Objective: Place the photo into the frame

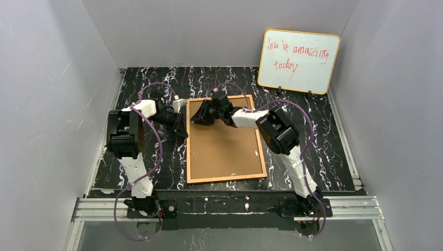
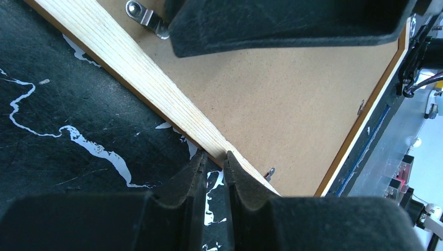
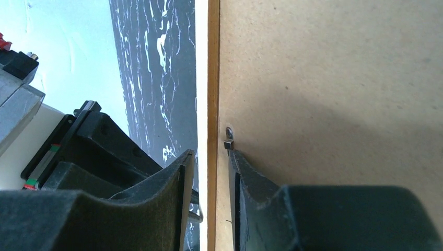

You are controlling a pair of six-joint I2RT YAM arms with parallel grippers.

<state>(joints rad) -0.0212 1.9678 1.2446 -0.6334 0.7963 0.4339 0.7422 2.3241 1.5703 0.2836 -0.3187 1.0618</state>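
**Frame back-up on tabletop, both end effectors at its upper-left corner**

Top view, centre: large thin orange-brown wooden picture frame, lying flat on black white-veined tabletop, plain brown board back facing up. Long sides running top to bottom of the view.

Upper right of the top view: yellow-edged whiteboard with red handwriting, propped against the back wall, well apart from the frame.

Left end effector: just left of the frame's upper-left corner in the top view. Barely open, only a thin slit between the black fingers. Frame rail's edge in the slit, tabletop showing through the rest of it. Tips right at the pale outer face of the frame rail, centre-bottom of the left wrist view.

Right end effector: reaching in from the right across the frame's upper part. Straddling the frame's left rail, one finger outside above the tabletop, the other on the board back. Small metal tab just past that inner fingertip, middle of the right wrist view.

Top left of the left wrist view: silver metal hanger clip on the board back, next to the rail.
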